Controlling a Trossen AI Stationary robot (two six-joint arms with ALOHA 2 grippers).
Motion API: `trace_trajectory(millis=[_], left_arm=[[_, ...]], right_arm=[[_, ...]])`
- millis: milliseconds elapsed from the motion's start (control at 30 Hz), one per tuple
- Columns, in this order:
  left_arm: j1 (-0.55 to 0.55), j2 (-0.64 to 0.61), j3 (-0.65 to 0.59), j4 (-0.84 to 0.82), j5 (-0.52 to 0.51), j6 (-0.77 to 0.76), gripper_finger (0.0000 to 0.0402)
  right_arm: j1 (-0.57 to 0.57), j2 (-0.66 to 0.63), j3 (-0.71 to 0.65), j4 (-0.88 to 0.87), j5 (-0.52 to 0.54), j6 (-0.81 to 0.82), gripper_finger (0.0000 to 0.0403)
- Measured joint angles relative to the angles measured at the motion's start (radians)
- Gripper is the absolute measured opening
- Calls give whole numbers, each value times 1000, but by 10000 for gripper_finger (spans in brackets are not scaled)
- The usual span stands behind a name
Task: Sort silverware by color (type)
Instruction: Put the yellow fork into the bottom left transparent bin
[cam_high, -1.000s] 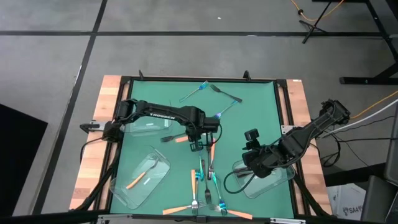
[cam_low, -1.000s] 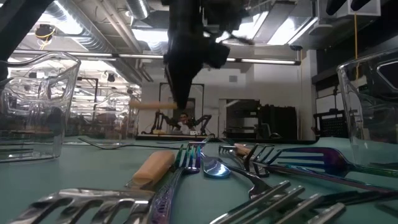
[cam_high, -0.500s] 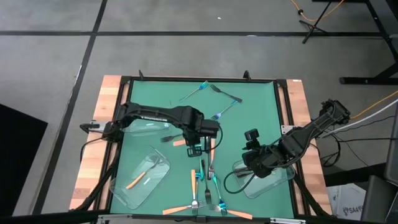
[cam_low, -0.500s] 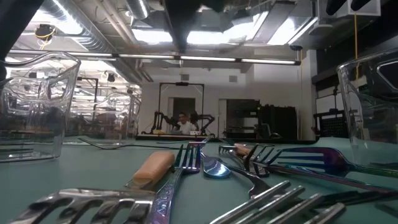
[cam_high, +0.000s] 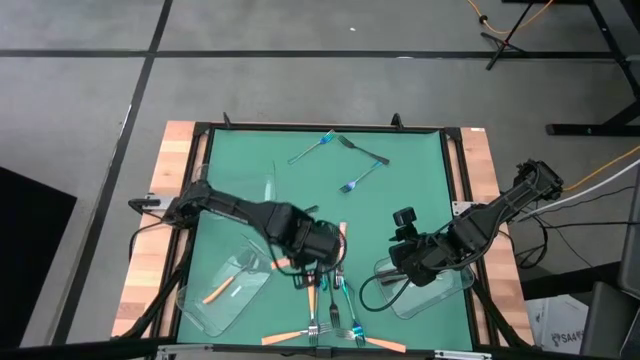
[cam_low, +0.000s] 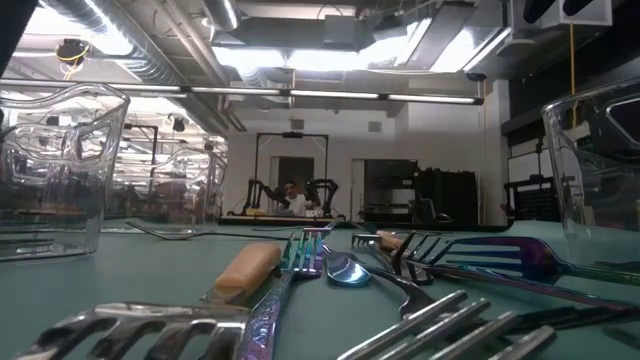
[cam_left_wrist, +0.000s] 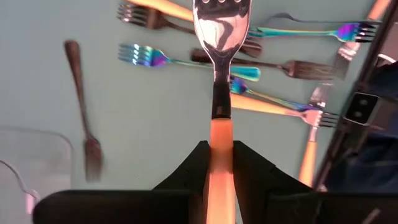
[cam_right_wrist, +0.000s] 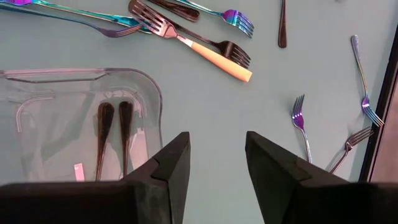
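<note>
**Fork sorting on the green tabletop: items as they stand**

Left pincer (cam_left_wrist: 221, 165): over the middle of the tabletop (cam_high: 240, 160), towards the near edge; clamped on the orange handle of an orange-handled fork (cam_left_wrist: 221, 74), silver tines pointing away from the wrist, carried clear of the surface above the pile.

Right pincer (cam_right_wrist: 216, 162): towards the right edge, beside the right-hand tray (cam_right_wrist: 81, 118); fingers apart, nothing between them.

Pile of forks (cam_high: 335, 300): lying close to the near edge around its middle, handles crossing; orange-handled, blue-teal and dark pieces mixed, several touching one another.

Far group of forks (cam_high: 340, 155): three or so slim forks near the far edge, about its middle, well apart from the pile; at least two show blue-teal handles.

Near-left tray (cam_high: 225, 290): clear plastic, by the near-left corner; one orange-handled fork (cam_high: 218, 290) lies inside it.

Left-edge tray (cam_high: 240, 195): clear plastic, by the left edge, partly under the left arm; contents cannot be told.

Right-hand tray: clear plastic, by the near-right corner; two dark forks (cam_right_wrist: 113, 140) lie side by side inside, handles parallel.

Low view: forks in the foreground, clear tray walls at either side; neither pincer appears there.
</note>
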Motion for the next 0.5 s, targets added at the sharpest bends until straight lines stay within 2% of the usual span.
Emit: trace_trajectory(millis=[233, 500], left_arm=[[-119, 0, 0, 0, -40, -214, 46], [-257, 0, 0, 0, -65, -471, 46]], right_arm=[[0, 0, 0, 0, 0, -9, 147], [0, 0, 0, 87, 0, -144, 147]])
